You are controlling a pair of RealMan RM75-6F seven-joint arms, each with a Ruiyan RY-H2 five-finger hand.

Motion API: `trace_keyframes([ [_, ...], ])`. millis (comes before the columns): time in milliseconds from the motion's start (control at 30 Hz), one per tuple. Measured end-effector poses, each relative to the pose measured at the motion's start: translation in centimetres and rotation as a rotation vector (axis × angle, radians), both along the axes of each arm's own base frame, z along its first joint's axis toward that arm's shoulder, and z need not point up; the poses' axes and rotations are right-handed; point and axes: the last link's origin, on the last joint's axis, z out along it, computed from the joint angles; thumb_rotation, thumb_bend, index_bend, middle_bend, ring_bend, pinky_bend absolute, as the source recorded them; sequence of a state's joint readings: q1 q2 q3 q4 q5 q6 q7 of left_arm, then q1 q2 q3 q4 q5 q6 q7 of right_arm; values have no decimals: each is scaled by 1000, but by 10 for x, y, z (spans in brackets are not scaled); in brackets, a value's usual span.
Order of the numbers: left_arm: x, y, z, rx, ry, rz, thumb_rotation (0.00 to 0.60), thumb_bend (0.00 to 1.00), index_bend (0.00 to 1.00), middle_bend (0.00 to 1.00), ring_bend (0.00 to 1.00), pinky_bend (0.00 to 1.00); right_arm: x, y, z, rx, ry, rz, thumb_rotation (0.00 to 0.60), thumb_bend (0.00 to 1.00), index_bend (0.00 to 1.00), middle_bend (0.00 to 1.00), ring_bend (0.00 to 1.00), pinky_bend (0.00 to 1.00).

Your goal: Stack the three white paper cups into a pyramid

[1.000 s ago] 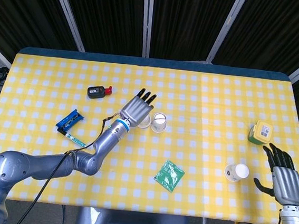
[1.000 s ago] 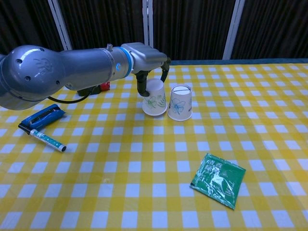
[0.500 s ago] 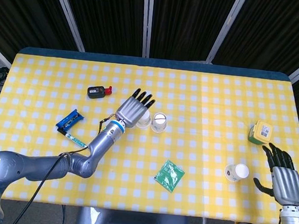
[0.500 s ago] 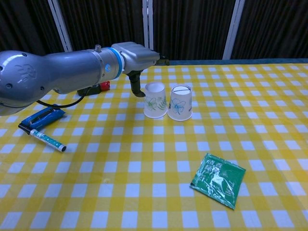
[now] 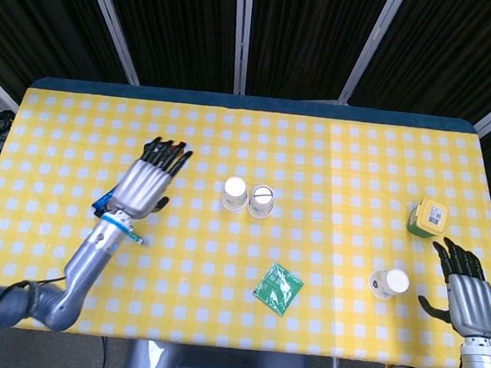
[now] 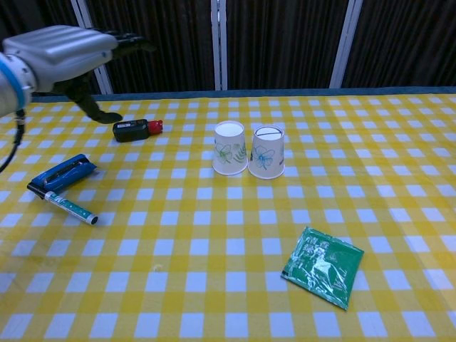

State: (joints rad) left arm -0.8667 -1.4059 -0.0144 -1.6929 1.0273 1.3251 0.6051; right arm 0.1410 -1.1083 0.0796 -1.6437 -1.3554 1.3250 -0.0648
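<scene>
Two upturned cups (image 6: 247, 149) in both views; third cup (image 5: 389, 282) beside empty, spread right hand (image 5: 466, 288) overhead only.

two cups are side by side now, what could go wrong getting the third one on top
The third cup sits far off near the right hand, beside a yellow-green box that a reach might bump. It appears to stand upside down, so gripping could crush or tip it. The two base cups stand inverted and close together; setting one down hard on them could push them apart or topple them.
</scene>
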Motion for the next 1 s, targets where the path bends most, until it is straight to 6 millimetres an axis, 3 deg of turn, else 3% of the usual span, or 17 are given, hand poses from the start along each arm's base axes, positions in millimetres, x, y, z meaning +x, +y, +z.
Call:
trace_keyframes([
  [200,-46,-59,38,80,-34,22,600,276,0,0,0,0,10,3,-3,5,8,39,600,125,176,0,0,0],
  [400,-72,-99,57,105,-61,39,600,275,0,0,0,0,15,8,-9,25,33,58,600,169,253,0,0,0],
  [700,-74,-121,72,120,-104,-3,600,274,0,0,0,0,11,11,-25,78,84,42,600,165,182,0,0,0],
  [1000,-74,-124,79,141,-116,0,600,274,0,0,0,0,-3,7,-41,143,109,-18,600,173,165,0,0,0],
])
